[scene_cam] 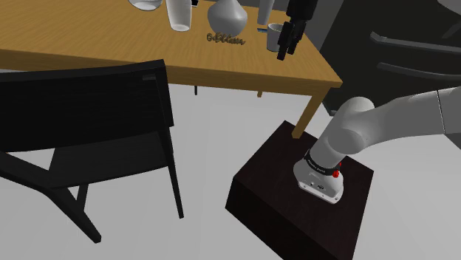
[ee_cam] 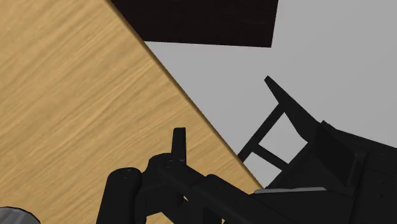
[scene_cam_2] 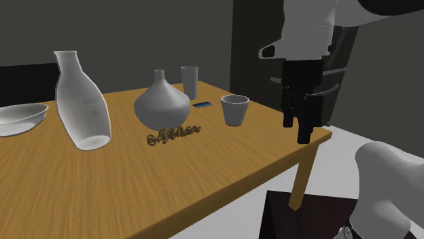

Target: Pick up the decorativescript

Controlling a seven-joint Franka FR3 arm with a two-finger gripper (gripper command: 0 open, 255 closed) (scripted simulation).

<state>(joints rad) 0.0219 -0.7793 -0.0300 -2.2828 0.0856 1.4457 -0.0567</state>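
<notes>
Wooden table [scene_cam_2: 204, 176] holds one decorative script [scene_cam_2: 174, 134], two vases [scene_cam_2: 162, 102] [scene_cam_2: 81, 102], two cups [scene_cam_2: 235, 108] [scene_cam_2: 189, 80], one bowl [scene_cam_2: 20, 117]; the claw [scene_cam_2: 296, 132] hangs open nearby.

A wooden counter [scene_cam_2: 224, 163] is spread across the lower left and middle of the second exterior view. On it, a shallow pale bowl [scene_cam_2: 20, 117] is set at the frame's far left, with a tall clear carafe [scene_cam_2: 80, 102] beside it. A grey bulbous vase [scene_cam_2: 162, 102] is placed near the middle. Behind the vase a tall glass [scene_cam_2: 189, 81] is stood, with a small blue flat thing [scene_cam_2: 202, 104] near it. A grey cup [scene_cam_2: 235, 109] is stood further right. In the shoulder view, a black chair [scene_cam: 89, 111] is seen at the frame's left, on a grey floor [scene_cam: 214, 125].
</notes>
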